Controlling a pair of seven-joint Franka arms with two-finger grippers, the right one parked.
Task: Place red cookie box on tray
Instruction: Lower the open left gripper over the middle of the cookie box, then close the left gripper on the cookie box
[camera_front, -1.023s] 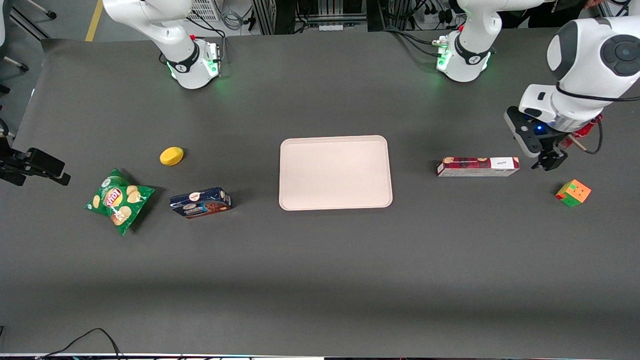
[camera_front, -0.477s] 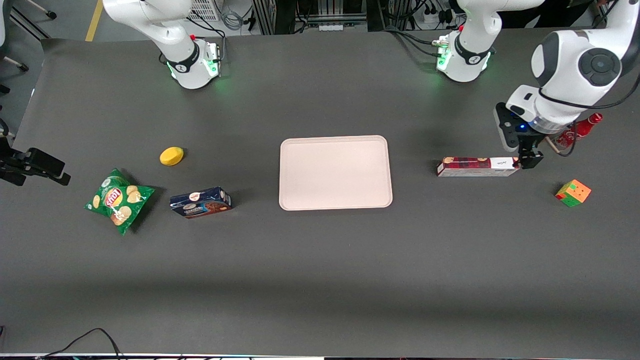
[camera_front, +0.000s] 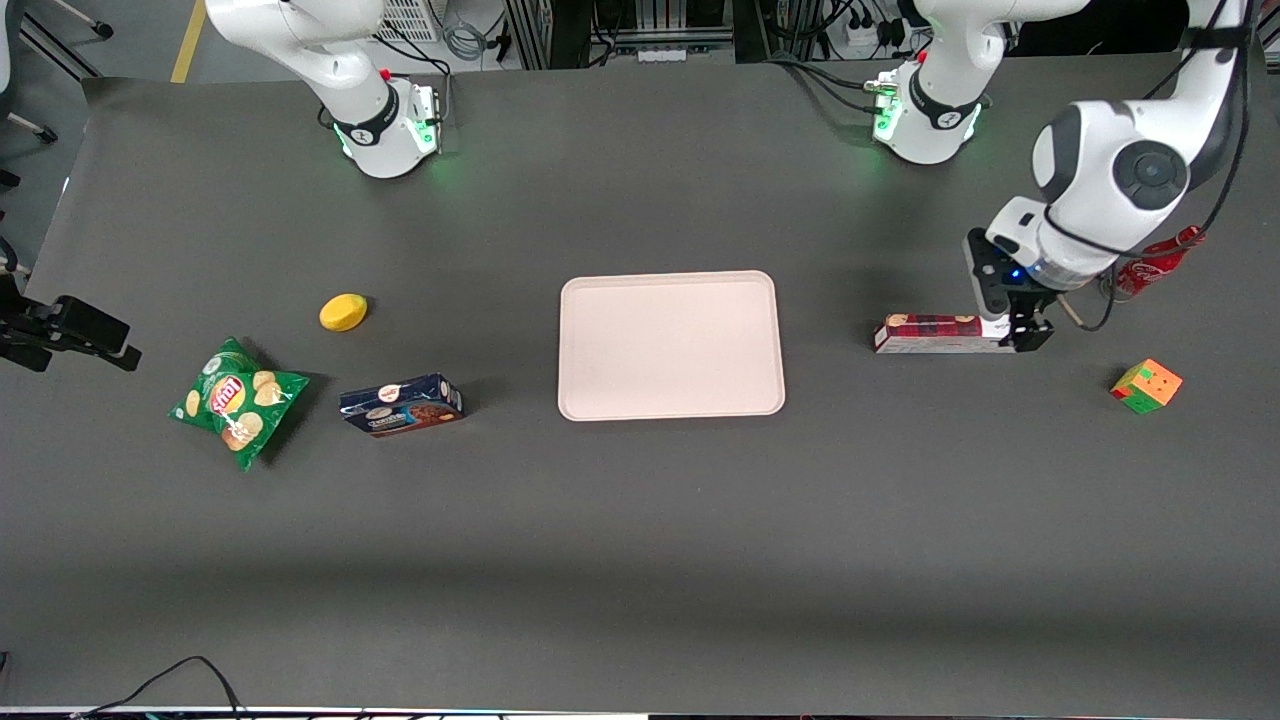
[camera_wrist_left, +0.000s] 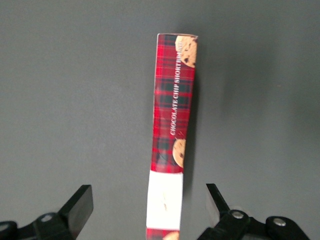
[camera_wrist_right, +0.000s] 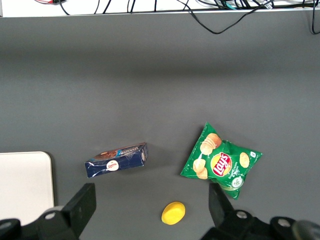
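The red cookie box (camera_front: 940, 333) lies flat on the table, toward the working arm's end from the tray (camera_front: 670, 344). It is long, slim and dark-red plaid with a white end section (camera_wrist_left: 165, 199). My left gripper (camera_front: 1020, 328) is open and hangs over that white end, one finger (camera_wrist_left: 80, 207) on each side of the box with wide gaps, touching nothing. The wrist view shows most of the box (camera_wrist_left: 172, 115) running away from the jaws. The tray is pale pinkish-beige and bare, at the table's middle.
A coloured cube (camera_front: 1146, 386) lies nearer the front camera than the gripper, toward the working arm's end. A red cola bottle (camera_front: 1160, 258) lies by the arm. A dark-blue cookie box (camera_front: 401, 405), chips bag (camera_front: 236, 400) and yellow lemon (camera_front: 343, 312) lie toward the parked arm's end.
My left gripper has moved from beside the box's white end toward the tray and now stands over that end. The box has not moved.
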